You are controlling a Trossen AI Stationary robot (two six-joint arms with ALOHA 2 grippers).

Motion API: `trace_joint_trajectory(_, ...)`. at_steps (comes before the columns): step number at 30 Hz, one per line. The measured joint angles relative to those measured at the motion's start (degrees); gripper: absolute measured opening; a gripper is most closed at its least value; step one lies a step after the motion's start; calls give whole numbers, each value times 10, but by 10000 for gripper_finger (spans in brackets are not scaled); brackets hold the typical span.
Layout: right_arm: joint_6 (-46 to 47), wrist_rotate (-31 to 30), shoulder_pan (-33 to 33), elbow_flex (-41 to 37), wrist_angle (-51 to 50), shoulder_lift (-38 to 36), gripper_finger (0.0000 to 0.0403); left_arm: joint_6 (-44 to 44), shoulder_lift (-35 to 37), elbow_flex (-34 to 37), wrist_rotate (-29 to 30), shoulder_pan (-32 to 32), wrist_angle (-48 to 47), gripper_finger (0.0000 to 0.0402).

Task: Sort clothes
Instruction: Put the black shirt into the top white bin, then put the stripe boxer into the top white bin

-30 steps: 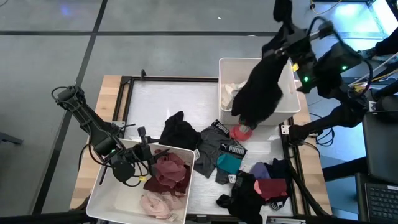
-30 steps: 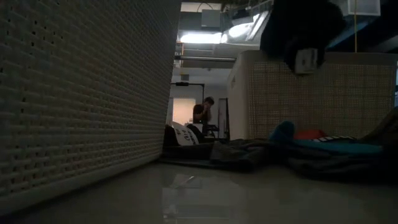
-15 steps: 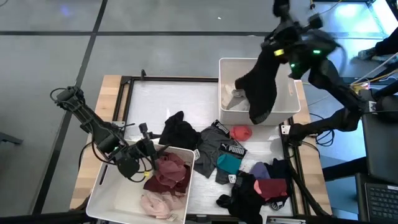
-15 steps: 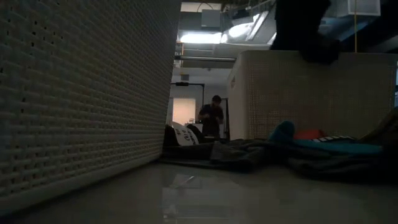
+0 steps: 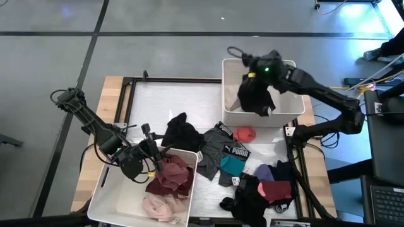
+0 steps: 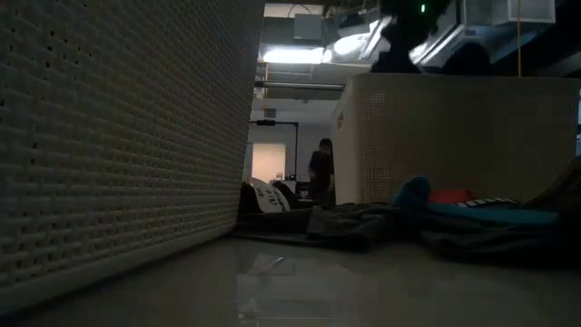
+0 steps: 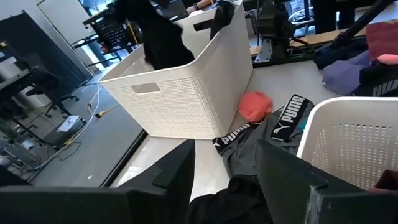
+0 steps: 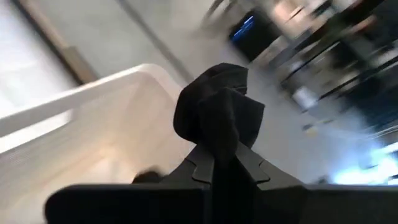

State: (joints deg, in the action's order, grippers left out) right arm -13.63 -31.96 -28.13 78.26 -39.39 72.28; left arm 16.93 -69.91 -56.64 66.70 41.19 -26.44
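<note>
My right gripper [image 5: 254,78] hangs over the far-right white bin [image 5: 291,107], shut on a black garment [image 5: 255,98] that bunches down into the bin. My left gripper [image 5: 151,157] stands open at the far rim of the near-left white bin [image 5: 107,195], above another black garment [image 5: 183,133] that lies on the table. That bin holds maroon [image 5: 172,175] and pink [image 5: 165,207] clothes. More clothes lie in a loose pile on the table: a red one [image 5: 245,133], a grey Puma one [image 5: 228,150], a teal one [image 5: 232,165], and purple and black ones [image 5: 268,180]. My right gripper pinches a bunched fold of the black garment [image 8: 217,121] between its two fingers [image 8: 198,167]. The fingers slant down from the table's right side. The cloth hangs slack below them into the bin [image 5: 257,104]; whether it rests on the bin's bottom is hidden.
A white garment [image 5: 235,94] lies in the far-right bin. Bare tabletop [image 5: 170,101] lies at the far left. The low view shows both bins' perforated walls [image 6: 109,136] close by and a person standing far off in the room [image 6: 320,173].
My right gripper has come down and toward the table's left over the far-right bin, tipping downward. The black garment, which hung long over the bin's near wall and the red garment, is now lowered into the bin and bunched.
</note>
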Motion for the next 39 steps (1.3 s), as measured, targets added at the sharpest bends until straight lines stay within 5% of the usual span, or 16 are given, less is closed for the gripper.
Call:
trace_joint_trajectory(13,81,31,-5,-125,4,12,36,4,0,0,0,0,0,156)
trace_joint_trajectory(28,104,46,5,-46,-95,11,254,6,0,0,0,0,0,156)
trace_joint_trajectory(33,142,61,65,16,-170,5,270,6,0,0,0,0,0,156)
trace_joint_trajectory(39,213,125,216,43,-225,5,271,7,0,0,-1,0,0,156)
